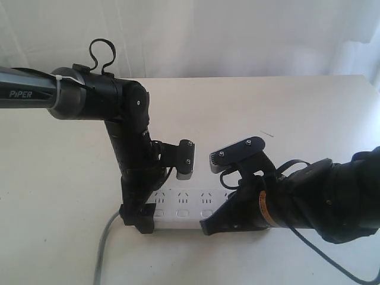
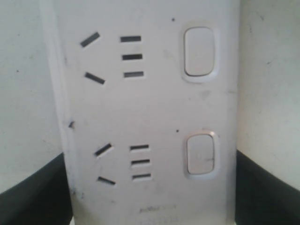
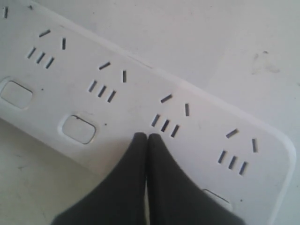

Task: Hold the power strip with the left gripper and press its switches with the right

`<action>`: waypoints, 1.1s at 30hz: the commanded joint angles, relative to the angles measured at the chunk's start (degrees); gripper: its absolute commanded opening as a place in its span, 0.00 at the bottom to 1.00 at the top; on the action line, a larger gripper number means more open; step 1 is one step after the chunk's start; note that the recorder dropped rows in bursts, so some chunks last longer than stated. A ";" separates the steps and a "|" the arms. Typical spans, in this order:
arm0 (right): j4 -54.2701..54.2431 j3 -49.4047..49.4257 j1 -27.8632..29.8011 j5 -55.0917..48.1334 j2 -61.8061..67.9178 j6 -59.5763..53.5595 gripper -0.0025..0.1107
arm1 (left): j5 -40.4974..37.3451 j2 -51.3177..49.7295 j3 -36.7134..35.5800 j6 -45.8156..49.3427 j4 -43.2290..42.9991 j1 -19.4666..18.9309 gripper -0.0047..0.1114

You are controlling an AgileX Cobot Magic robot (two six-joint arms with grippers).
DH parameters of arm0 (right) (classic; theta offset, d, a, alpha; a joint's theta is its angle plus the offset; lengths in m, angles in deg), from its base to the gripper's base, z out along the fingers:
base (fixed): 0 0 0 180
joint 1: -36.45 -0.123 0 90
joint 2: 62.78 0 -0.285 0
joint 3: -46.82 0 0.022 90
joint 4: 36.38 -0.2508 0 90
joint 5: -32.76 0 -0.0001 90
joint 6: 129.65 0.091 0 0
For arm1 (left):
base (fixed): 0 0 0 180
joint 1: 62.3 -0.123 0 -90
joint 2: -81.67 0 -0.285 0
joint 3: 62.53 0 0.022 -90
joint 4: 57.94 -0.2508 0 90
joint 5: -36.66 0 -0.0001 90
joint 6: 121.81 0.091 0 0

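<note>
The white power strip (image 1: pixel 190 205) lies along the table's near side, its grey cord (image 1: pixel 104 249) trailing from its left end. My left gripper (image 1: pixel 141 221) comes down on that end and is shut on the power strip (image 2: pixel 150 117), with a black finger (image 2: pixel 33 197) against each long side. Two switches (image 2: pixel 199 51) show in the left wrist view. My right gripper (image 3: pixel 147 137) is shut and empty, its joined tips on the strip's (image 3: pixel 140 93) switch row. They hide one switch, between a free switch (image 3: pixel 78 129) and a half-covered one (image 3: pixel 216 197). In the exterior view its tip (image 1: pixel 206 227) sits at the strip's near edge.
The white table (image 1: pixel 309 130) runs back to a white curtain (image 1: pixel 237 35). A small dark mark (image 1: pixel 267 134) lies right of centre. The right arm's black cable (image 1: pixel 332 261) hangs near the front right corner.
</note>
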 commanded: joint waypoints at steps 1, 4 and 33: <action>-0.12 0.85 0.00 1.27 -0.17 0.46 0.02 | -2.97 -1.77 -1.37 0.06 1.60 0.44 0.04; -0.12 0.85 0.00 1.37 -5.10 0.46 0.02 | -2.97 -1.77 -1.37 0.06 1.60 0.44 0.04; -2.87 10.80 0.00 -6.70 -16.54 2.78 0.02 | -3.39 -1.77 -1.37 0.04 1.60 0.44 0.04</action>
